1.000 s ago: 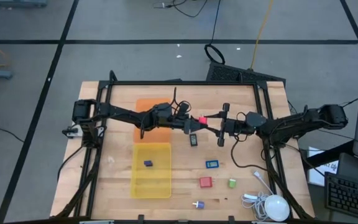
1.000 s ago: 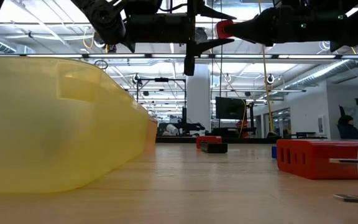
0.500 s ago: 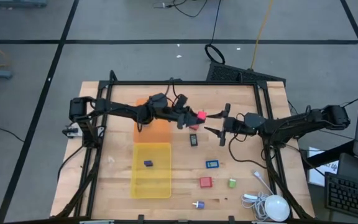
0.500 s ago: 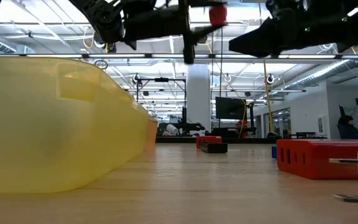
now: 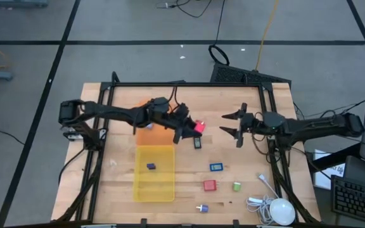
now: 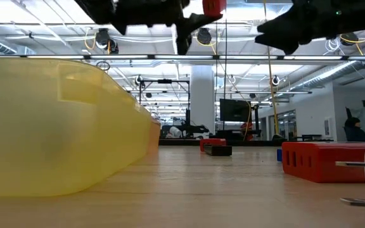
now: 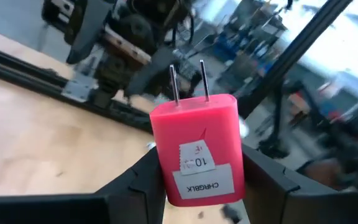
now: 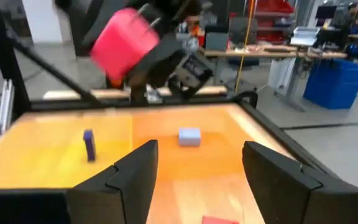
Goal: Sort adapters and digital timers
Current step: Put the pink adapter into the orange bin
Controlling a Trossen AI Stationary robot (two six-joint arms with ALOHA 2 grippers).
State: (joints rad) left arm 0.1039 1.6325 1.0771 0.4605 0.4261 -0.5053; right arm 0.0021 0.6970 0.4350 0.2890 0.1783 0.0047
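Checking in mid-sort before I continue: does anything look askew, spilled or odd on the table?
Nothing stands out. The left end effector holds the pink adapter squarely, prongs up, above the table. The right end effector is open and empty. The loose pieces lie flat.

Bright overhead lighting; wrist views motion-blurred; low-view foreground soft

pink-red adapter [image 7: 197, 149] with white label; yellow bin [image 5: 154, 172], orange bin [image 5: 160, 133], red block [image 5: 209, 185].
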